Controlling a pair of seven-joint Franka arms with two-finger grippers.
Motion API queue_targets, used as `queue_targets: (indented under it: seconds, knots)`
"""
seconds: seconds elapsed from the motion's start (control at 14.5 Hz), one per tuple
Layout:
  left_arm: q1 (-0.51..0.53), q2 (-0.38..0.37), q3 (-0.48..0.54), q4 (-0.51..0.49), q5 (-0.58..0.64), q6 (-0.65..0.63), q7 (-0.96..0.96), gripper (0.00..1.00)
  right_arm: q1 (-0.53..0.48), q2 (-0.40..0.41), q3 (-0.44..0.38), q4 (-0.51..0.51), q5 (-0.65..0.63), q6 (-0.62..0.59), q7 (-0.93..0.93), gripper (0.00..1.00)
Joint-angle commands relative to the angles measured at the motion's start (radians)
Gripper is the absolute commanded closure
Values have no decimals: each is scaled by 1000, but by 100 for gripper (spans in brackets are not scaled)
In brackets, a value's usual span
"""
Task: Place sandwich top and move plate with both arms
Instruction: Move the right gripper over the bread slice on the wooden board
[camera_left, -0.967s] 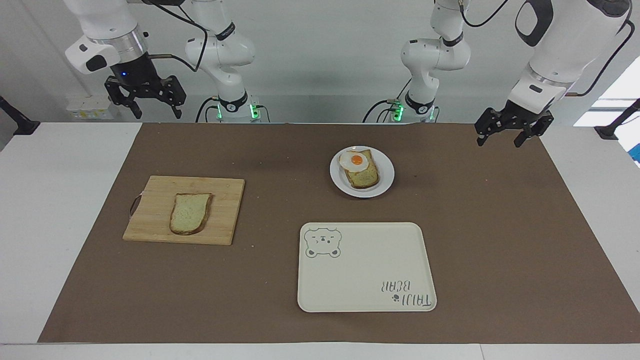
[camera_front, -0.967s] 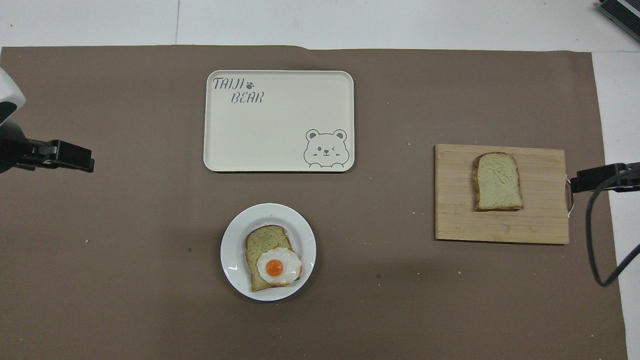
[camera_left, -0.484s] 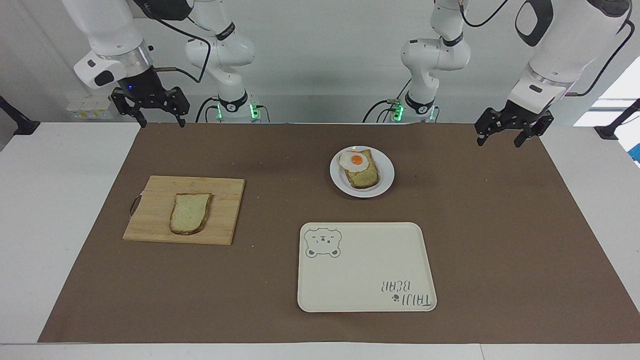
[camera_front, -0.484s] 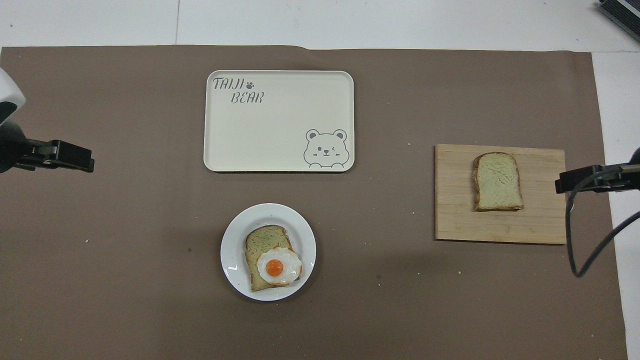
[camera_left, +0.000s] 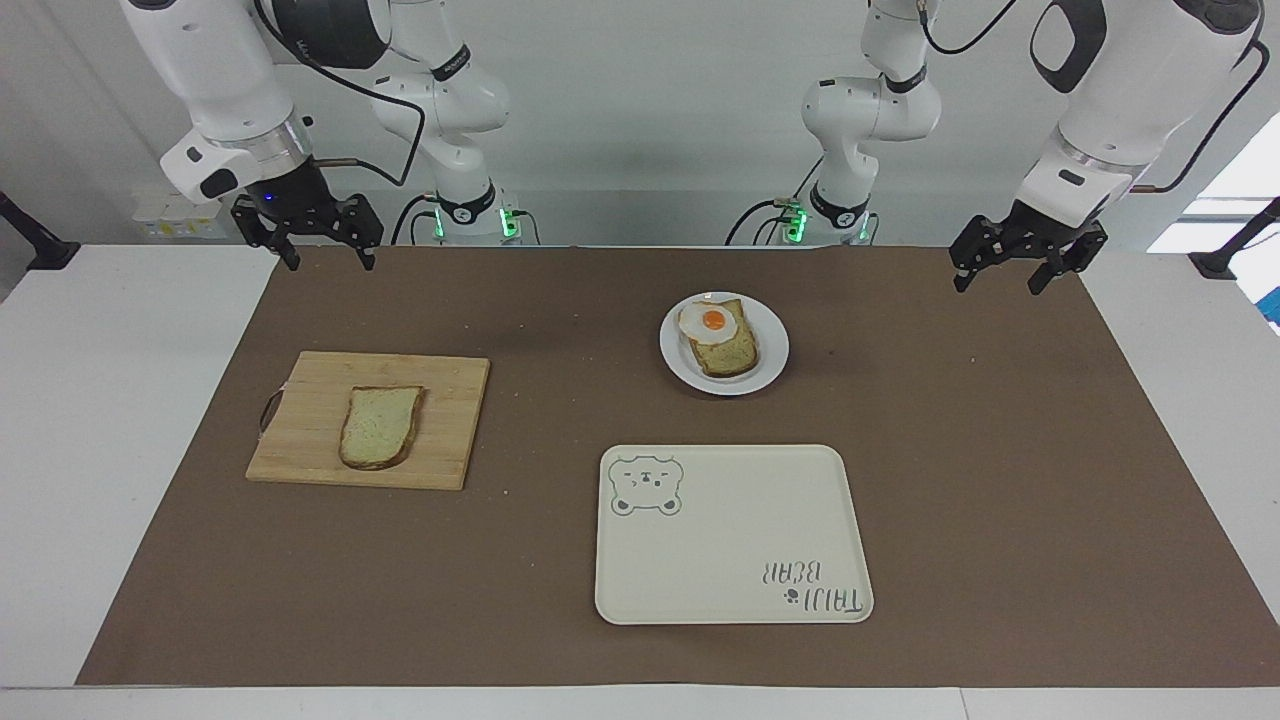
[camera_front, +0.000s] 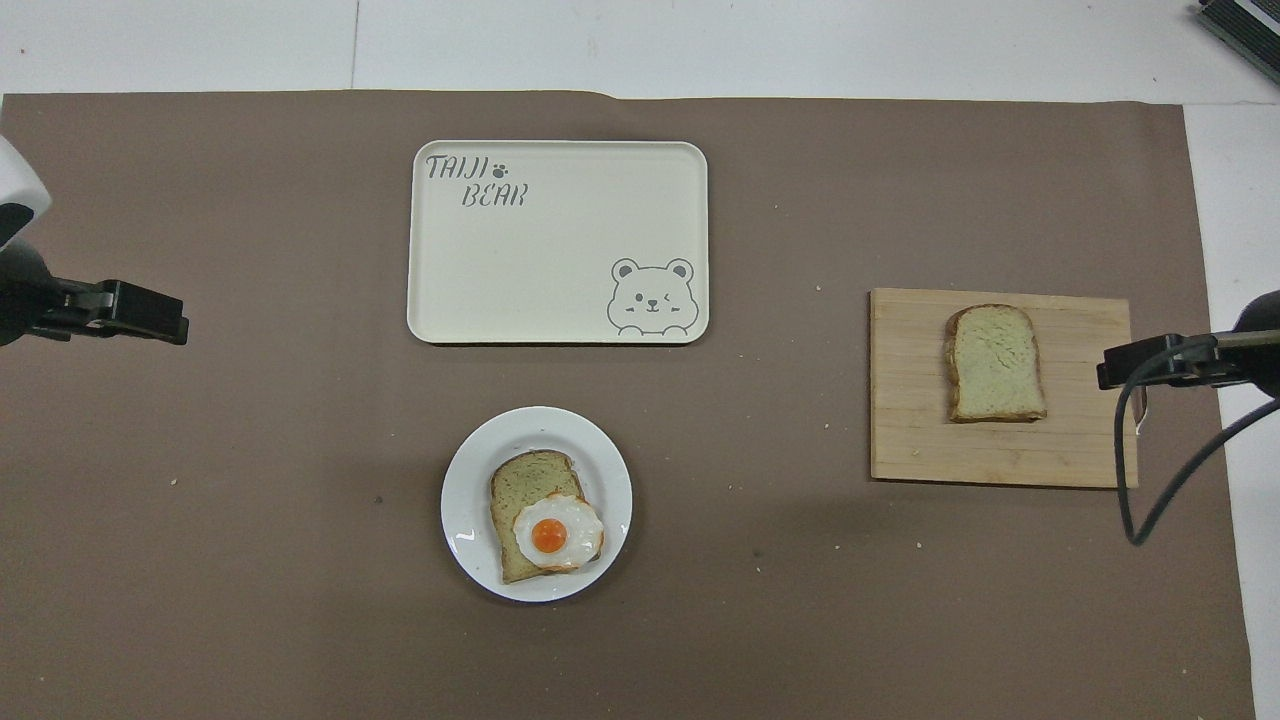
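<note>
Right pincer: raised over the surface at the middle of its right edge, fingers spread, holding nothing.

Wooden board: flat toward the right arm's end. The sandwich top lies flat on it, untouched, rounded end toward the surface's edge farthest from the robots.

Plate: toward the edge nearest the robots, about mid-length, carrying a bread slice with a fried egg hanging past one end.

Tray: with the bear drawing, toward the edge farthest from the robots, holding nothing.

Left pincer: waiting above the middle of the surface's left edge, fingers spread, holding nothing.

Risks, as judgement: a flat slice offers little edge, so the fingers may push it along the board or crush it. Set down off-centre, it could shift the overhanging egg. Uneven lifting by the two arms could tilt the plate and slide the stack off.
</note>
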Motion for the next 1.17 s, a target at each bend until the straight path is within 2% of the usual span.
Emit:
queue_targets:
  seconds: [0.0, 0.28, 0.62, 0.9, 1.04, 1.11]
  knots:
    - [12, 3, -9, 17, 12, -12, 12, 0, -23, -6, 10, -84, 44, 114, -8, 0]
    - [12, 3, -9, 17, 12, -12, 12, 0, -23, 58, 10, -92, 91, 196, -18, 0]
    - [13, 3, -9, 17, 12, -12, 14, 0, -79, 203, 10, -92, 163, 364, -189, 0]
    - [12, 3, -9, 17, 12, -12, 12, 0, -104, 299, 11, -91, 164, 479, -205, 0]
    - [13, 3, -9, 17, 12, -12, 14, 0, -130, 339, 12, -92, 243, 504, -225, 0]
    - [13, 3, -9, 17, 12, -12, 12, 0, -141, 358, 10, -91, 280, 510, -293, 0]
